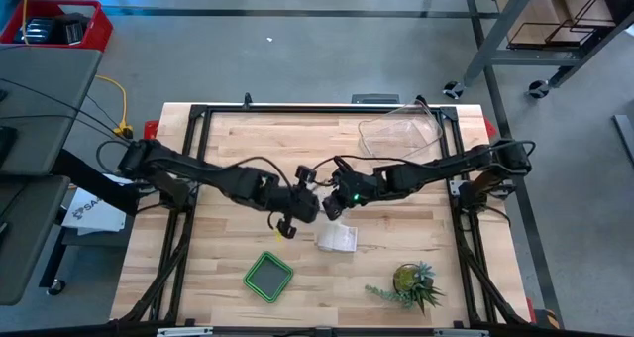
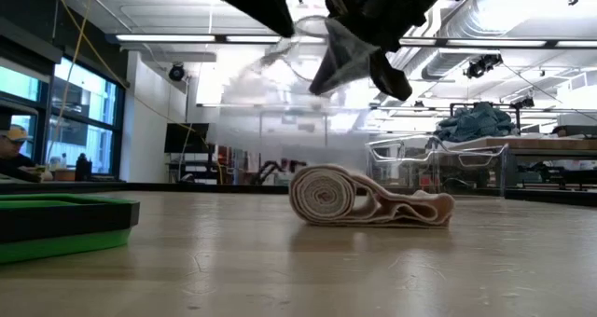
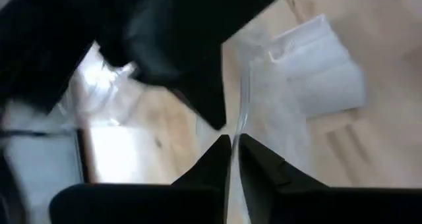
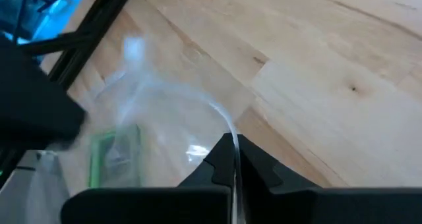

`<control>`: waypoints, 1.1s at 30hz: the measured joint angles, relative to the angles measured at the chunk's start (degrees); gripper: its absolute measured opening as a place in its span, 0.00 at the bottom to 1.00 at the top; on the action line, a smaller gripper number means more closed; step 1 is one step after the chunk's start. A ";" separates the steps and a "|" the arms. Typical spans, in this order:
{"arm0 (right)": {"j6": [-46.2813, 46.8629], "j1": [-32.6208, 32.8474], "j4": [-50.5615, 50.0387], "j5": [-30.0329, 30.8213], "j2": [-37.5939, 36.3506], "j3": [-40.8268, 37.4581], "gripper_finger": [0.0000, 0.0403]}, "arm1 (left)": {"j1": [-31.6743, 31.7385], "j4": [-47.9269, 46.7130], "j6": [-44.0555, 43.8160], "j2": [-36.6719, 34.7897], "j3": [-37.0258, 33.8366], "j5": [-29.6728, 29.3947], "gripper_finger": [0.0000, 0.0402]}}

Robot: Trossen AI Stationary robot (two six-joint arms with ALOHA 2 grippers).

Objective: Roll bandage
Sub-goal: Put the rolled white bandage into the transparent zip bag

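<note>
Both my tools are up over mid-worktop, tips nearly meeting, pinching the same clear plastic bag (image 2: pixel 343 51) between them. Left tool (image 3: pixel 231 151): fingers together on the film. Right tool (image 4: pixel 232 159): fingers together on it too.

The bandage (image 1: pixel 337 239) lies loose on the worktop (image 1: pixel 238 149) just under them, at about 6 o'clock from the tools, partly rolled with a slack folded tail; nothing is touching it.

Risks, near to far:
- Film is slick, so a pull from either side could slip it or tear it.
- Dropped bag lands on the bandage and hides it.
- Low pass could drag the tail and unwind the roll.
- Green tray (image 1: pixel 268 277) at 7 o'clock and plant (image 1: pixel 411 284) at 5 o'clock sit near any set-down spot.
- Clear tub (image 1: pixel 401 139) at 1 o'clock is in the right arm's swing.
</note>
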 joint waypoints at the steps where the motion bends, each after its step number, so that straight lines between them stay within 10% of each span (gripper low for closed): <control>1: -0.12 -0.10 -0.05 -0.01 0.00 0.00 0.00 | 0.36 -1.22 -1.89 -0.38 0.49 1.62 0.08; 12: -2.68 -2.25 -0.57 3.99 0.02 -0.02 0.00 | 4.69 -6.36 -33.68 -3.62 0.06 18.02 0.29; 18: -4.30 -3.63 -0.39 5.17 0.02 -0.02 0.00 | 4.74 -4.20 -53.10 -7.88 -11.45 16.52 0.37; 27: -4.50 -2.57 1.46 5.13 3.10 -0.02 0.00 | 2.07 44.70 -96.63 -22.39 -39.11 -0.36 0.44; 33: -3.18 -1.90 3.14 5.05 5.66 -0.04 0.00 | 3.18 49.18 -109.36 -21.47 -43.64 -2.00 0.44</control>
